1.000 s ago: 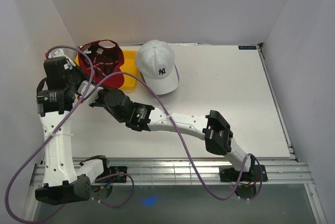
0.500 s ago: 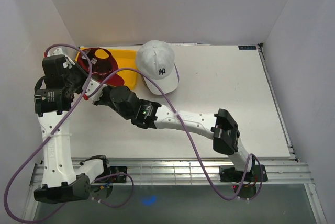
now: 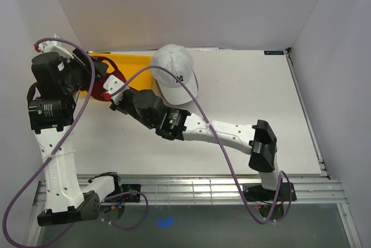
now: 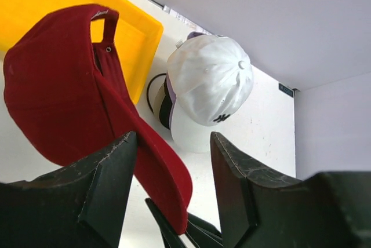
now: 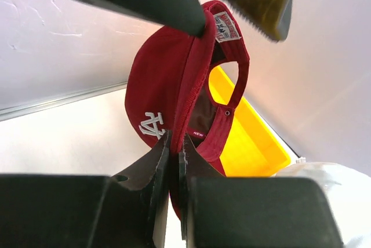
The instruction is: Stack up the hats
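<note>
The red hat [image 5: 165,88] hangs on edge above the yellow tray [image 5: 250,138]. My right gripper [image 5: 175,149] is shut on its rim from below. My left gripper [image 4: 174,193] is open; the red hat's [image 4: 64,103] brim passes between its fingers [image 4: 110,181], close to the left one. In the top view the red hat [image 3: 110,69] is mostly hidden between the left gripper [image 3: 95,77] and the right gripper [image 3: 116,96]. The white hat [image 3: 177,71] sits on top of a stack to the right of the tray; lavender and black edges [image 4: 165,100] show under it.
The yellow tray [image 3: 132,62] lies at the back left, against the wall. The enclosure's left wall stands close behind the left arm. A purple cable [image 3: 174,86] loops over the white hat and the right arm. The table [image 3: 255,103] stretches to the right.
My left gripper opened and moved up. My right gripper closed on the red hat, which has come up off the tray and turned on edge.
</note>
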`<state>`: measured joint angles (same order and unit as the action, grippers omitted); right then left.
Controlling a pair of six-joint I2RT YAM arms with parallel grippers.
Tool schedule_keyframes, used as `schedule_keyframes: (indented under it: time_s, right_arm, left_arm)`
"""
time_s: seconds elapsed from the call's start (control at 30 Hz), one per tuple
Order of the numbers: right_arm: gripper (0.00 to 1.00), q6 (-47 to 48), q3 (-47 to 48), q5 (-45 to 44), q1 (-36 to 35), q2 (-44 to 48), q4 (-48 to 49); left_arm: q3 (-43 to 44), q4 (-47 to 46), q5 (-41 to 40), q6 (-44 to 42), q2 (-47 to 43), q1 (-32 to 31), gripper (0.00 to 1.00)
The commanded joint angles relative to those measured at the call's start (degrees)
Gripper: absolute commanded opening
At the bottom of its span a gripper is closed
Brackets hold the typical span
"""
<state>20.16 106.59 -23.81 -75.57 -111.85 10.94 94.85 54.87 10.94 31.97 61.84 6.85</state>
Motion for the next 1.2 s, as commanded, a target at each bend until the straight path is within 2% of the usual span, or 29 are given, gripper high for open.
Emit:
schedule_keyframes:
  time_s: [0.0, 0.23, 0.3, 0.4, 0.47, 0.7, 0.9, 1.03, 1.17]
  right_arm:
    - [0.08, -2.41, -0.50, 0.26, -0.19, 4.10, 3.65]
    - [0.08, -11.96, -1.47, -0.62, 0.95, 5.85, 0.75]
    - [0.08, -15.31, -1.12, 0.51, 2.78, 6.30, 0.58]
    - [0.08, -25.94, 1.95, 5.07, 7.71, 6.12, -2.49]
    - [0.08, -33.30, 1.00, 9.63, 11.65, 7.34, -1.19]
    - [0.08, -52.11, 1.78, 15.37, 21.33, 8.40, 6.89]
    - [0.08, -68.57, -4.80, 11.87, 28.37, 11.56, 18.12]
    - [0.08, -84.01, -15.07, 6.42, 31.53, 15.95, 24.99]
    - [0.08, -94.83, -30.69, -2.00, 33.47, 22.19, 30.45]
  left_arm:
    - [2.53, -3.01, 1.80, 0.82, 0.64, 0.09, 0.64]
    - [9.47, -3.19, 0.49, 2.40, 3.37, 0.09, 0.64]
    - [14.12, -2.84, 0.84, 2.92, 4.51, 0.09, 0.64]
    - [20.28, -1.96, 1.89, 4.33, 6.27, 0.09, 0.64]
    - [22.13, -1.79, 2.42, 5.47, 6.36, 0.18, 0.64]
    - [16.34, -2.40, 4.62, 7.85, 0.83, 0.09, 0.61]
    - [7.47, -1.17, 4.62, 9.69, -5.76, -2.54, 0.58]
    - [3.42, 0.67, 2.86, 9.96, -8.40, -5.53, 0.57]
    - [3.58, 2.43, 1.89, 9.78, -9.20, -9.30, 0.57]
